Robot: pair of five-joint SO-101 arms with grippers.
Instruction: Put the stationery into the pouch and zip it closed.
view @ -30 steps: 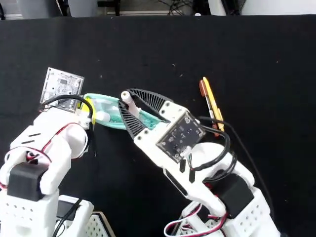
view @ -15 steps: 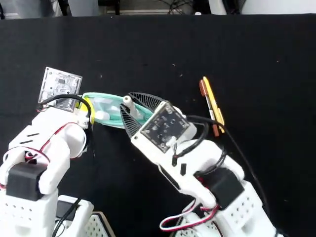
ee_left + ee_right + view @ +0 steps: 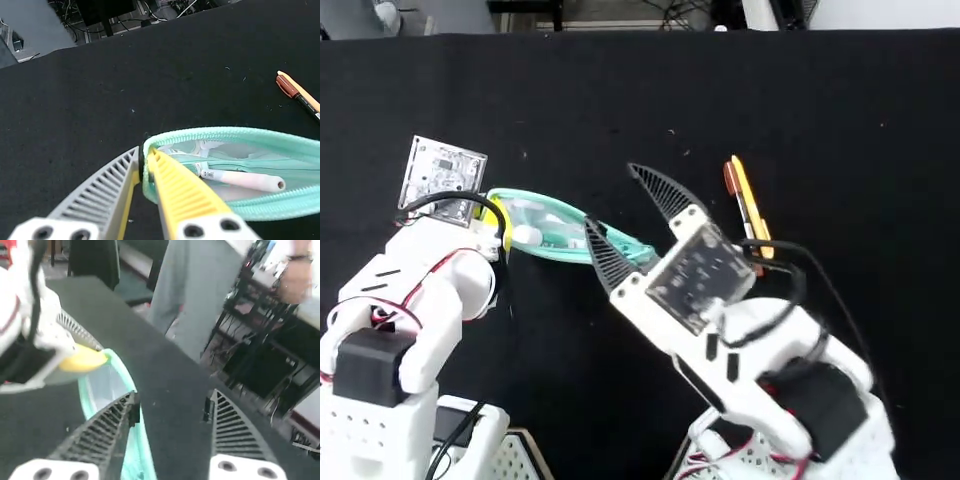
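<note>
High view: a black counter (image 3: 820,100) is seen from above, with the two arms at its near edge. A teal pouch (image 3: 552,232) is laid flat on the counter between them, its zip drawn open along the whole length. The end of the pouch nearest the left arm is pinched by the left jaws, the yellow finger (image 3: 501,222) being pressed against the zip rim. The right jaws are spread wide; one black finger (image 3: 607,262) is held over the opposite end of the pouch, and the other is raised well apart from it, above bare counter. Whether that finger touches the fabric cannot be told. A yellow pen (image 3: 750,205) and a brown-capped pen (image 3: 731,180) are found lying side by side on the counter, near the pouch but outside it, just beyond the right jaws.

From the left wrist view, the pouch's rim is seen clamped between the grey and the yellow finger, and a white pen (image 3: 242,179) is seen lying inside the open pouch, along its length. From the right wrist view, the open teal rim is seen under one of the spread black fingers, with the left arm's yellow finger at its far end.
</note>
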